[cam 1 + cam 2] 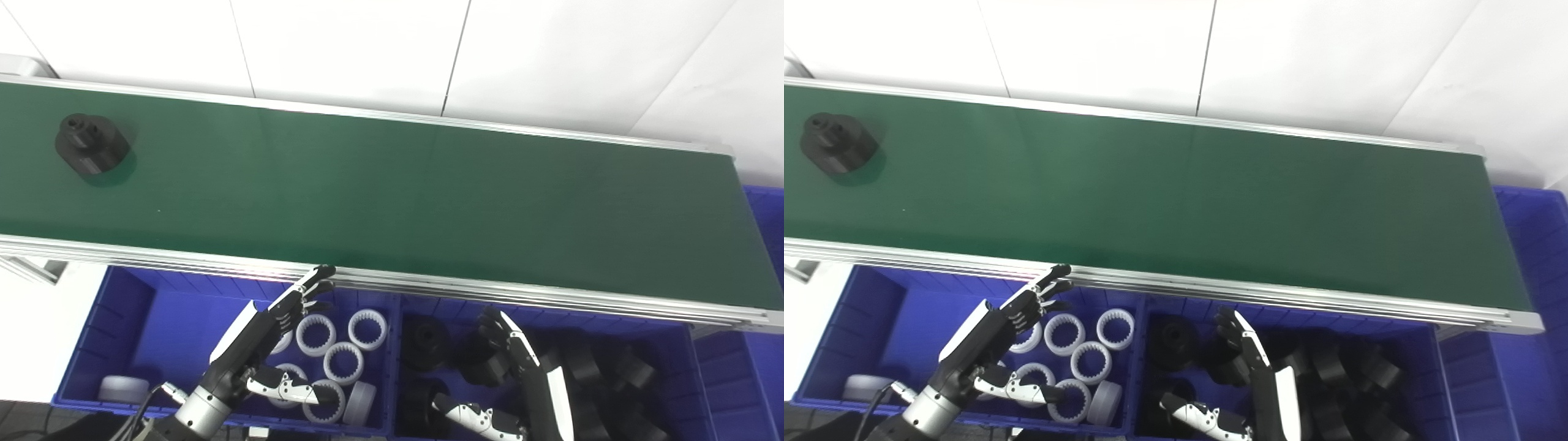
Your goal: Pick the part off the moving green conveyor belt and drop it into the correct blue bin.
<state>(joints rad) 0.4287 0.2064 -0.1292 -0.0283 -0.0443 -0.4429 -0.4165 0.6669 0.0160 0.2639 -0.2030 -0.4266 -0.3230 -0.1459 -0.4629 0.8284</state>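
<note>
A black round part [92, 144] lies on the green conveyor belt [392, 196] at its far left end. My left hand [260, 343] is open and empty, held above the left blue bin [131, 331] that holds several white toothed rings [343, 361]; its fingertips reach the belt's near rail. My right hand [520, 373] is open and empty above the right blue bin [695, 367], which holds several black parts [425, 338]. Both hands are far from the black part on the belt.
The belt's aluminium rail [490, 294] runs along its near side just above the bins. Another blue bin [765, 208] stands at the belt's right end. White wall panels lie behind the belt.
</note>
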